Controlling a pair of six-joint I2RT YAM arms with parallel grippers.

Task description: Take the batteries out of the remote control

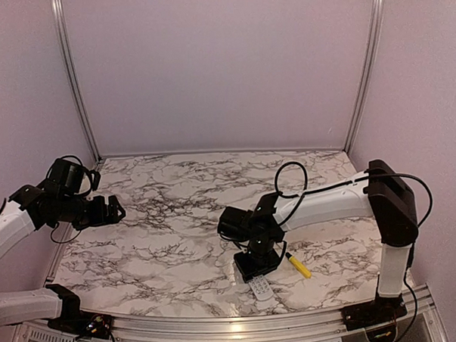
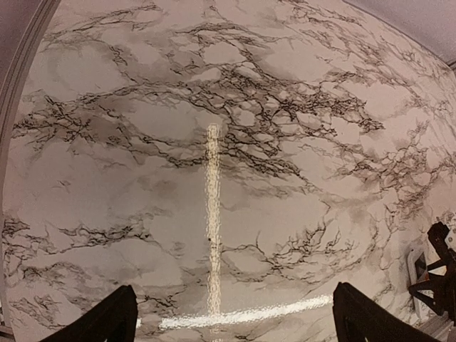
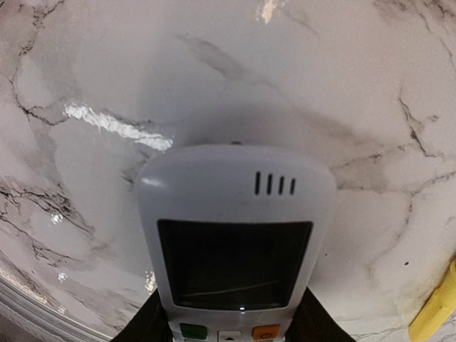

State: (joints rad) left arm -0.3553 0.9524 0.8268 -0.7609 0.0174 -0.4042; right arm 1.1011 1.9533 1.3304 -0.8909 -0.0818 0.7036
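A: Well, where on the bench (image 1: 162, 227) is the remote control (image 3: 235, 214)?
B: Lower centre of the top view, screen up, the right pincer (image 3: 231, 318) pinching its long edges; the left pincer (image 2: 235, 317) spread, empty, far left.
A: How will it handle?
B: Light, stiff, slick plastic, I'd judge. Grip by the edges; the batteries must sit underneath, unseen.

We see the remote control (image 3: 235, 228) (screen up, dark) clasped by our right gripper (image 3: 231, 329), marble worktop (image 3: 107, 64) beneath.
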